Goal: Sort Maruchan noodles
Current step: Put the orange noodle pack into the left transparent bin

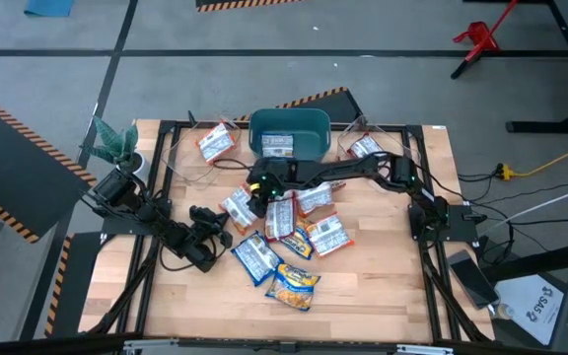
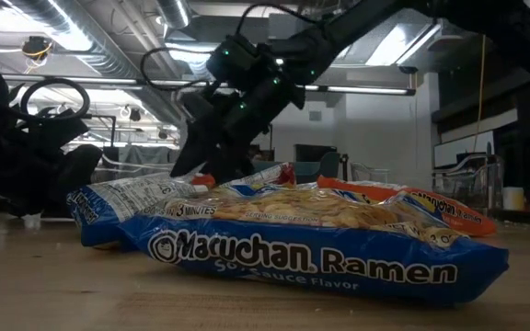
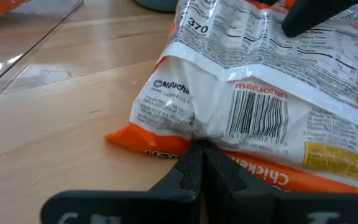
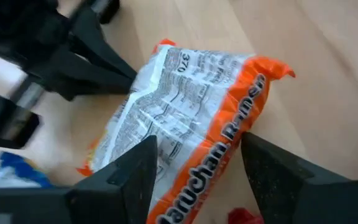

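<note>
- Right claw [image 4: 194,168] straddles one end of an orange-and-white noodle packet [image 4: 179,130], a finger on each long edge; its fingers stand apart, and whether they already pinch the packet cannot be told.
- Left claw [image 3: 197,165] is clenched, its tips touching the same packet's near edge.
- That packet lies flat on the worktop [image 1: 383,286], just in front of the teal bin [image 1: 289,133], at the back of the loose heap.
- Blue packet [image 2: 320,248] lies nearest the front edge; bare wood stays open on both sides of the heap.
- Another packet [image 1: 215,143] sits left of the bin.
</note>
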Tool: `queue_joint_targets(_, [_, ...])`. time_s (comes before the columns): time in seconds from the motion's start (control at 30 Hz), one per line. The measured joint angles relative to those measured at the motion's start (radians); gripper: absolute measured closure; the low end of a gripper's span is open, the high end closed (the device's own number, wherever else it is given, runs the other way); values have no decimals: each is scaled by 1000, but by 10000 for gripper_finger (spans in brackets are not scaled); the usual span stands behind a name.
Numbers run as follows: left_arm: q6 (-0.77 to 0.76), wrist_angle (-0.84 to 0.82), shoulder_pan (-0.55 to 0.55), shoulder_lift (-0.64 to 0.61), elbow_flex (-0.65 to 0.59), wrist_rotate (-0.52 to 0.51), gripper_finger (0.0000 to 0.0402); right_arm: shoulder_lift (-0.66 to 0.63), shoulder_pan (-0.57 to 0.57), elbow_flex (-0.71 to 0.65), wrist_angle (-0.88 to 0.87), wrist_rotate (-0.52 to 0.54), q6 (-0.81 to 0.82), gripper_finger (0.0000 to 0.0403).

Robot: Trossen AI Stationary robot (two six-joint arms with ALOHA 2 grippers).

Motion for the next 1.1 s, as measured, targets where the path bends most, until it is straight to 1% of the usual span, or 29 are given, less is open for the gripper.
queue_joint_targets(0.07, [0,-1,0,0,0,0,402,0,5,19,-28,33,-20,181])
queue_joint_targets(0.23, [0,-2,0,7,1,-1,402,0,2,31,-30,72,-59,168])
queue_joint_targets(0.3, [-1,-2,0,16,2,-3,402,0,-2,31,-49,101,-68,157])
queue_joint_targets(0.53, [12,18,-8,43,6,-30,401,0,-20,31,-80,135,-67,109])
queue_joint_targets(0.63, [15,19,-32,8,18,-32,402,0,-20,31,-79,155,-65,102])
queue_joint_targets(0.8, [30,16,-39,-93,27,50,402,0,-20,31,-62,146,-65,101])
queue_joint_targets(0.87, [48,16,-62,-141,31,-2,402,0,-20,30,-74,146,-65,100])
queue_joint_targets(1.0, [166,20,-102,-248,57,-217,402,0,-20,30,-78,146,-64,100])
queue_joint_targets(1.03, [197,18,-100,-261,58,-252,402,0,-20,30,-78,146,-63,100])
queue_joint_targets(1.1, [241,12,-80,-271,56,-272,402,0,-20,30,-74,146,-62,100])
